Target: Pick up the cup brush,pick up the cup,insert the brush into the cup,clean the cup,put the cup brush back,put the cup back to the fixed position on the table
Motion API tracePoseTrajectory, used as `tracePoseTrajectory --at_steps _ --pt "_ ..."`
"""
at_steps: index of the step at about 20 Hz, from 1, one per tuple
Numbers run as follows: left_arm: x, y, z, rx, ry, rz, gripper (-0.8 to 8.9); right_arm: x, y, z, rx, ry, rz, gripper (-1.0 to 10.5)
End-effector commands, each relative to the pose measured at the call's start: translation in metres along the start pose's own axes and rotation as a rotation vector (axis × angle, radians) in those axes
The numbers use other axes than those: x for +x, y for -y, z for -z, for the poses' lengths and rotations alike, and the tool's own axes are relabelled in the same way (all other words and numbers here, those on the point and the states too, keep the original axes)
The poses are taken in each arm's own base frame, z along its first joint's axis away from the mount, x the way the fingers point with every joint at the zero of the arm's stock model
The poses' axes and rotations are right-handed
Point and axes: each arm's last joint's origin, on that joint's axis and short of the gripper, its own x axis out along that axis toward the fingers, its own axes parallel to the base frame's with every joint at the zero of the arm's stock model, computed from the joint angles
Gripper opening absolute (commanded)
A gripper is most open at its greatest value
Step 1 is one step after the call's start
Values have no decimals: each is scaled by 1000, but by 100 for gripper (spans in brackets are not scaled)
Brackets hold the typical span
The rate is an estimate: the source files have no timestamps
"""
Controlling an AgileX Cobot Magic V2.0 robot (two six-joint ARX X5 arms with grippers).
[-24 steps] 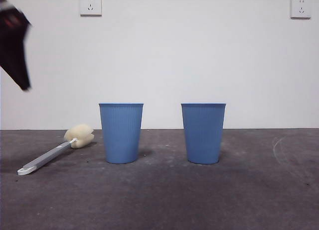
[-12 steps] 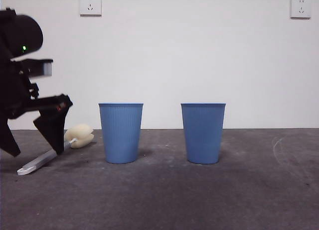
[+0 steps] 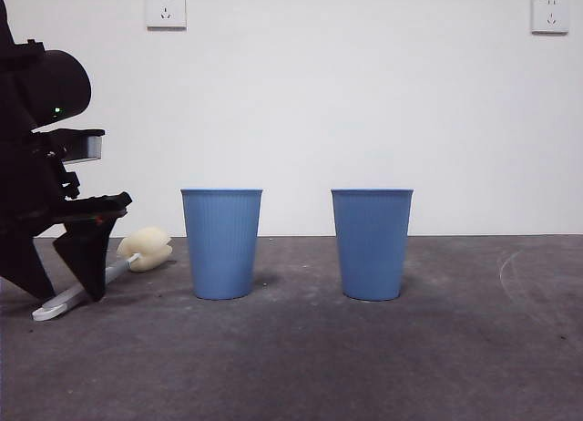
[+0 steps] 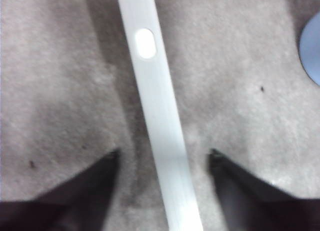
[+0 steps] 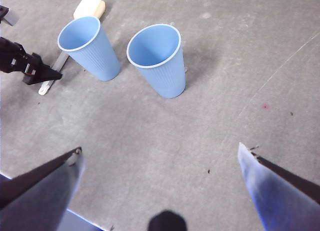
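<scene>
The brush [image 3: 109, 273] is lying on the table [image 3: 301, 366] near its left edge, and the left gripper [image 4: 162, 163], which was high a second ago, is now sitting low over the handle, readying the pickup. Its fingers are standing spread, the handle running between them untouched; the right gripper [image 5: 160, 163] is waiting, spread wide back from the two cups [image 5: 159, 58].

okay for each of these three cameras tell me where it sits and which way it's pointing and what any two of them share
Front view: low at table height, facing the wall across the cup brush and two cups; the left gripper shows.
Left wrist view: just above the table, looking down at the brush handle lying between its open jaws.
Right wrist view: high above, looking down; its open jaws show.
Shared: front and right wrist views both show the cups, brush and left gripper.
</scene>
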Motion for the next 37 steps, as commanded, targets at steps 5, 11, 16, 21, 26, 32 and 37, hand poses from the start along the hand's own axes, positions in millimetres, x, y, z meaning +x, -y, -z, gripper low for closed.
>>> tracePoseTrajectory --at_steps 5,11,16,21,26,32,37 --pt "-2 3 6 -9 -38 16 -10 2 1 -3 -11 5 -1 535" --pt "-37 2 2 -10 56 20 -9 2 2 -6 -22 26 0 535" --pt "-96 0 15 36 115 52 -9 13 -1 -16 -99 90 -97 535" --pt "-160 5 43 62 223 122 -9 61 -11 -11 -177 105 -166 535" --pt "-196 6 73 69 271 123 -9 120 -21 14 -185 119 -132 535" --pt "-206 6 88 67 254 123 -9 172 -23 45 -183 165 -47 536" --pt "-206 6 88 74 248 122 -9 210 -15 55 -166 194 -4 536"
